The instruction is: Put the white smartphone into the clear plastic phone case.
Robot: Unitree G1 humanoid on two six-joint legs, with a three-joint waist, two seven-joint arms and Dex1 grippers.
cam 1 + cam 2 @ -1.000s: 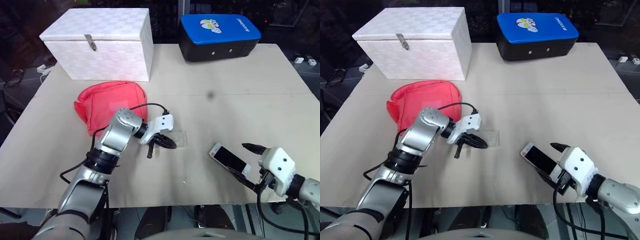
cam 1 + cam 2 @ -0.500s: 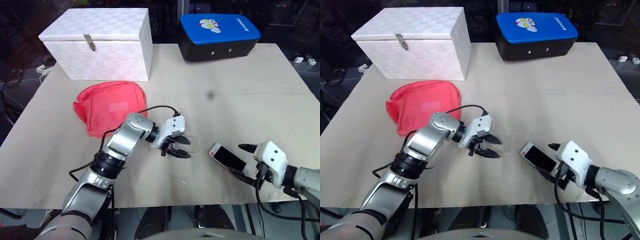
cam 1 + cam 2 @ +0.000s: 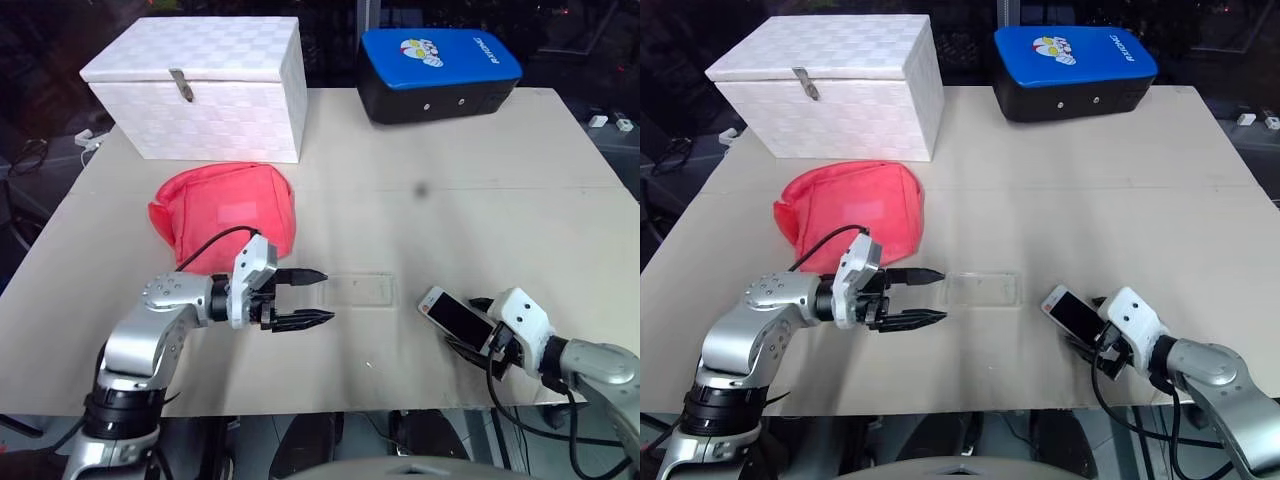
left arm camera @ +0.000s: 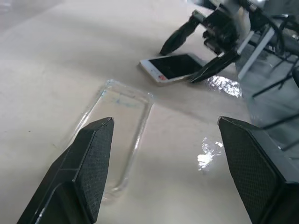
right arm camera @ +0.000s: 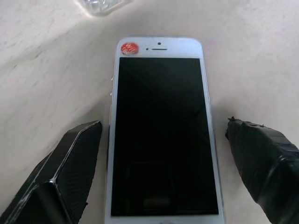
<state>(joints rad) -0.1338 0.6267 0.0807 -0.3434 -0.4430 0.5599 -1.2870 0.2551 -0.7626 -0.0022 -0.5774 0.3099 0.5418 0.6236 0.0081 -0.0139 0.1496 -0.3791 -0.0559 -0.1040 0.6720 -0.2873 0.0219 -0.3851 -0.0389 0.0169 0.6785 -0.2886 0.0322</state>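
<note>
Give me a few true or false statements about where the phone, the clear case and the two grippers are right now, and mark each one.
1. The white smartphone lies screen up on the table. True.
2. The phone is already inside the clear plastic phone case. False: the case lies empty, apart from the phone.
3. The right gripper is open, one of its fingers on each side of the phone. True.
4. The left gripper is shut on the case. False: it is open and holds nothing.
</note>
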